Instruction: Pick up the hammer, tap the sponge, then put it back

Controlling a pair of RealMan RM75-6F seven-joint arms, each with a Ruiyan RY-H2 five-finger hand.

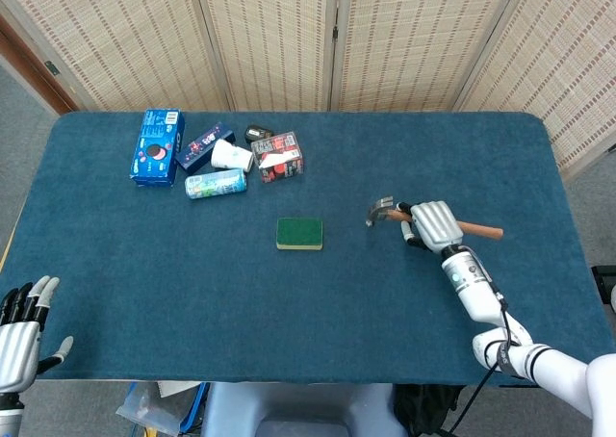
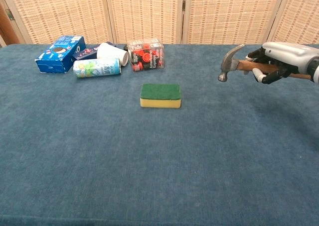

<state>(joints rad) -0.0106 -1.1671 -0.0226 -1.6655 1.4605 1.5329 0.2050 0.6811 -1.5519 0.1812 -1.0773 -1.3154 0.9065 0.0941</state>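
My right hand (image 1: 432, 224) (image 2: 279, 56) grips the wooden handle of a claw hammer (image 1: 386, 212) (image 2: 230, 61) and holds it above the cloth, its steel head pointing left. The sponge (image 1: 299, 233) (image 2: 160, 95), green on top and yellow below, lies flat near the table's middle, well to the left of the hammer head. My left hand (image 1: 21, 324) hangs open off the near left edge of the table, holding nothing; the chest view does not show it.
A cluster stands at the back left: a blue cookie box (image 1: 157, 145) (image 2: 60, 47), a lying can (image 1: 216, 183) (image 2: 96, 67), a white cup (image 1: 231, 155) (image 2: 112, 53), a red pack (image 1: 278, 157) (image 2: 146, 54). Blue cloth covers the table (image 1: 308, 312). Folding screens stand behind.
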